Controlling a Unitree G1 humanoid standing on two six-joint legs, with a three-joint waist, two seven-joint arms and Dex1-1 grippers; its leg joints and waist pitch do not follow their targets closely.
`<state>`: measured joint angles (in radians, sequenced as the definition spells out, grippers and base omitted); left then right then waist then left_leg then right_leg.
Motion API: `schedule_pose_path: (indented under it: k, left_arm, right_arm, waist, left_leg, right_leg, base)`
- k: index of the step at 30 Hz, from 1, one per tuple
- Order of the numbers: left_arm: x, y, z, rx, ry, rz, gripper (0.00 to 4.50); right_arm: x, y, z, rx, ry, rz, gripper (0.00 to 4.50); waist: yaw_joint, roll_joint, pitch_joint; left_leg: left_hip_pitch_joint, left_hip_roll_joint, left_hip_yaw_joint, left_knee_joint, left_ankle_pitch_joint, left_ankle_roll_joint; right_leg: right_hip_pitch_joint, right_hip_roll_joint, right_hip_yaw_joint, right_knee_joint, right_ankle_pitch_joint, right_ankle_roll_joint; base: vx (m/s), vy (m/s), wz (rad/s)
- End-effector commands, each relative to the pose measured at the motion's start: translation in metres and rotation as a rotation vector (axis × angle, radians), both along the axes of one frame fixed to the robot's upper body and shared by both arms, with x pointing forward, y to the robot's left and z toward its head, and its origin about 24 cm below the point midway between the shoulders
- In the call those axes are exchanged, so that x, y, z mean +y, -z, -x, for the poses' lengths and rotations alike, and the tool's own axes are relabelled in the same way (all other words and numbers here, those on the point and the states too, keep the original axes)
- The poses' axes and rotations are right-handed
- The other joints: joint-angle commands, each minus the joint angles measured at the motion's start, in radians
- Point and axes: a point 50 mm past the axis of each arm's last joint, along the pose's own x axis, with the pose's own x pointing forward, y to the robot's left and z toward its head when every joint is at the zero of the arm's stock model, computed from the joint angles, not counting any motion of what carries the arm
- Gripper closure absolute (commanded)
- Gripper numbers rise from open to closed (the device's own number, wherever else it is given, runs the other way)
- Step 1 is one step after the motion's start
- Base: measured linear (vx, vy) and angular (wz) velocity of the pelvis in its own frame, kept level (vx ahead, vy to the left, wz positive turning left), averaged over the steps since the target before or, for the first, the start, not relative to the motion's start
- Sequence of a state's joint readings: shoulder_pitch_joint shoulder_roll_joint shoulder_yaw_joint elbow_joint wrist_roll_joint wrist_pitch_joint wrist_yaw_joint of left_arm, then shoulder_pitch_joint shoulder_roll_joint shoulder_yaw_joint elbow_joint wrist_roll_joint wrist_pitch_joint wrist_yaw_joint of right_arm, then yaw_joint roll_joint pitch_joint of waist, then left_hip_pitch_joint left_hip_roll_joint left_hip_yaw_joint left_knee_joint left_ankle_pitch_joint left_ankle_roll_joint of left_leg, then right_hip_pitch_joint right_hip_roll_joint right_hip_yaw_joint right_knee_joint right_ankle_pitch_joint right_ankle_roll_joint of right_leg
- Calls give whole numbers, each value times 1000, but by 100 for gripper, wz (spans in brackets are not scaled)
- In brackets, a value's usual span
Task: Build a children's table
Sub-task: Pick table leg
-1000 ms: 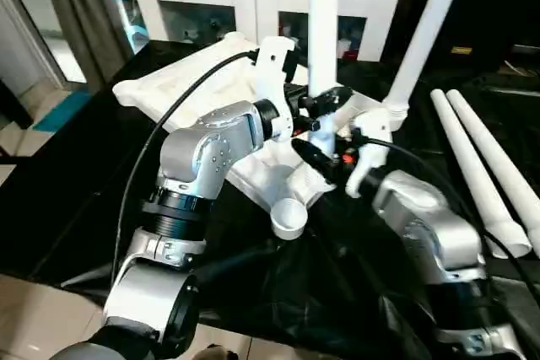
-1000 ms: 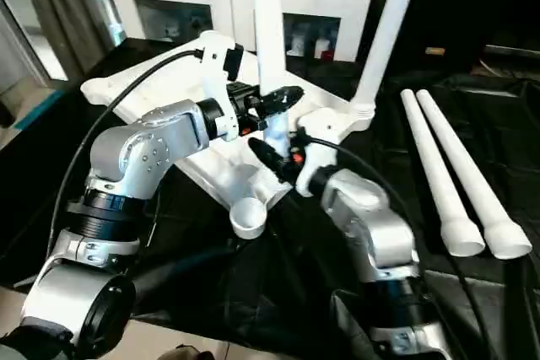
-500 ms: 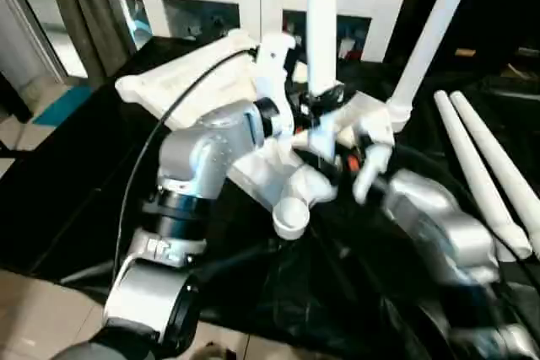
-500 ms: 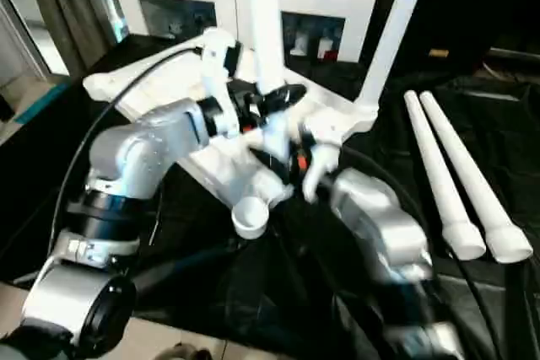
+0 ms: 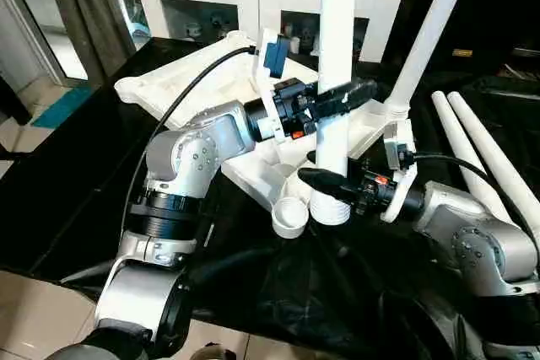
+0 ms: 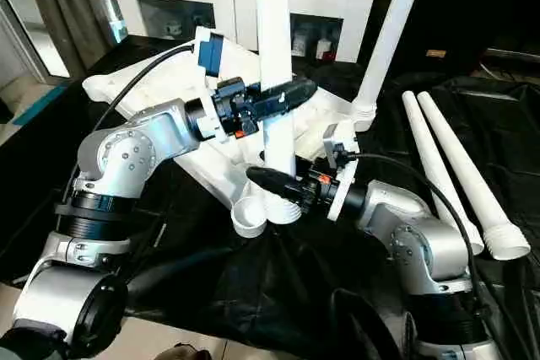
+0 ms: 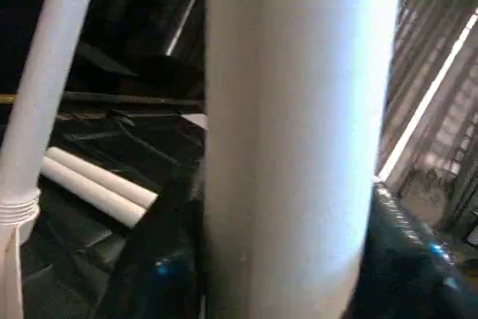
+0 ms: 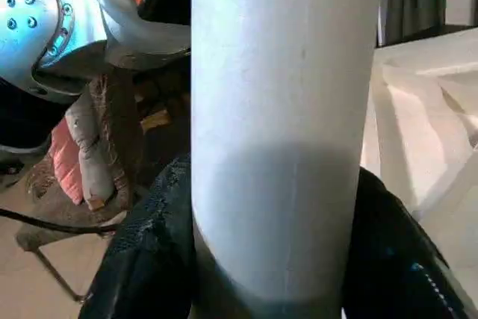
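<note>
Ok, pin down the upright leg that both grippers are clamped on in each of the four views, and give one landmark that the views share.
Left eye view: the held leg stands at centre, running off the top.
Right eye view: centre, slightly left.
Left wrist view: a wide white column in the middle.
Right wrist view: a white column at centre.
Shared landmark: the two loose legs lying on the black cloth, also behind in the left wrist view.

1. The upright leg (image 5: 336,56) now stands with its flared foot beside the near corner socket (image 5: 289,216); earlier it rose from farther back on the table top (image 5: 194,82).
2. The left gripper (image 5: 342,99) now reaches level across the leg, higher than before.
3. The right gripper (image 5: 325,181) has swung sideways and clasps the leg low down.
</note>
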<state>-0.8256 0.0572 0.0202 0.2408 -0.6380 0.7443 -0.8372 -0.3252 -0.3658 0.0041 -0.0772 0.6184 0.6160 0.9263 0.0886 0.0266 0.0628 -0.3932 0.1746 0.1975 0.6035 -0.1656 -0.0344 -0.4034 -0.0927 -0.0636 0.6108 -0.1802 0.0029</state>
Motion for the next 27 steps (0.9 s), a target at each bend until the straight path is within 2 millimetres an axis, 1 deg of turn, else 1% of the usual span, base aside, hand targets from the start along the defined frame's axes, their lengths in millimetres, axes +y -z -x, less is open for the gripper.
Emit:
schedule_pose_path:
  k: [1, 6, 7, 9, 10, 11, 13, 14, 15, 16, 19, 20, 21, 22, 23, 25, 27]
  left_arm:
    - [1, 5, -1, 11, -15, -26, 255]
    - [3, 4, -5, 21, -50, -19, 263]
    - [4, 3, -6, 12, -61, -25, 264]
    - [4, 2, -6, -3, -77, -45, 264]
    - [4, 2, -7, -21, -97, -72, 264]
    - [3, 2, -9, -36, -134, -114, 264]
    - [3, 2, -10, -35, -149, -127, 265]
    - [2, 2, -11, -38, -173, -148, 265]
    - [1, 2, -13, -43, -206, -180, 265]
    - [1, 1, -14, -49, -234, -203, 265]
    - [0, -1, -14, -56, -243, -217, 265]
    - [0, -2, -14, -62, -250, -224, 265]
    - [-1, -2, -15, -66, -255, -227, 265]
    - [-1, -3, -15, -70, -260, -229, 265]
    - [-1, -3, -15, -71, -263, -230, 265]
    - [-1, -3, -15, -74, -270, -233, 265]
    - [-1, -4, -15, -76, -275, -234, 265]
  right_arm:
    - [-1, -13, 3, -53, -26, -31, 259]
    - [0, -13, 3, -52, -40, -29, 259]
    - [0, -13, 2, -53, -26, -16, 224]
    - [-1, -12, 2, -40, -17, -16, 189]
    - [-1, -12, 2, -30, -14, -16, 186]
    - [-1, -11, -1, -33, 22, 15, 186]
    - [-2, -11, -3, -44, 48, 41, 165]
    - [-2, -10, -5, -43, 73, 57, 154]
    - [-4, -7, -10, -36, 132, 96, 148]
    - [-4, -6, -13, -23, 157, 110, 146]
    - [-4, -4, -17, -10, 184, 125, 146]
    - [-4, -3, -18, 1, 200, 136, 146]
    - [-4, -3, -19, 7, 206, 141, 146]
    - [-4, -2, -21, 24, 224, 153, 146]
    - [-3, -1, -21, 33, 232, 159, 146]
    - [-3, 0, -23, 50, 245, 170, 146]
    - [-2, 1, -24, 65, 246, 173, 146]
  waist:
    - [2, -14, -80]
    - [3, -14, -81]
    - [3, -13, -81]
    - [3, -15, -81]
    - [3, -14, -81]
    - [2, -17, -81]
    - [1, -15, -81]
    - [1, -19, -81]
    - [0, -20, -81]
    - [-3, -25, -81]
    - [1, -21, -82]
    - [0, -28, -82]
    - [2, -23, -84]
    - [2, -24, -83]
    - [1, -29, -82]
    - [2, -26, -82]
    - [2, -25, -82]
  left_leg:
    - [20, 47, -24, -63, -156, 67]
    - [20, 47, -23, -62, -151, 67]
    - [20, 47, -24, -62, -152, 66]
    - [21, 47, -24, -62, -154, 66]
    - [21, 48, -24, -62, -155, 65]
    - [21, 49, -24, -63, -153, 64]
    - [21, 48, -24, -62, -147, 61]
    - [20, 47, -23, -62, -146, 62]
    - [19, 47, -24, -63, -144, 58]
    - [19, 46, -24, -63, -138, 55]
    - [21, 46, -22, -60, -131, 55]
    - [20, 46, -21, -60, -126, 58]
    - [21, 46, -23, -60, -115, 63]
    - [20, 46, -22, -59, -109, 68]
    - [19, 45, -21, -59, -109, 72]
    - [20, 45, -21, -59, -112, 72]
    - [20, 45, -21, -59, -116, 70]
  right_leg:
    - [55, -54, 39, -69, -148, -243]
    - [56, -54, 39, -68, -142, -243]
    - [56, -54, 39, -68, -143, -244]
    - [56, -53, 39, -68, -146, -243]
    - [56, -54, 39, -69, -148, -242]
    - [55, -53, 39, -68, -146, -239]
    - [55, -52, 39, -67, -141, -232]
    - [56, -53, 39, -69, -145, -231]
    - [56, -53, 39, -68, -151, -227]
    - [56, -51, 39, -68, -155, -220]
    - [54, -54, 40, -68, -163, -219]
    - [55, -53, 40, -68, -157, -219]
    - [54, -53, 40, -64, -141, -224]
    - [54, -52, 40, -63, -129, -228]
    - [55, -51, 40, -63, -126, -230]
    - [54, -53, 40, -64, -138, -230]
    - [54, -52, 40, -65, -144, -227]
  base:
    - [0, 0, 0]
    - [0, 0, 0]
    - [0, 0, 0]
    - [0, 0, 0]
    - [0, 0, 0]
    - [0, 0, 0]
    - [0, 0, 0]
    - [0, 0, 0]
    - [0, 0, 0]
    - [0, 0, 0]
    - [0, 0, 0]
    - [0, 0, 0]
    - [0, 0, 0]
    - [0, 0, 0]
    - [0, 0, 0]
    - [0, 0, 0]
    - [0, 0, 0]
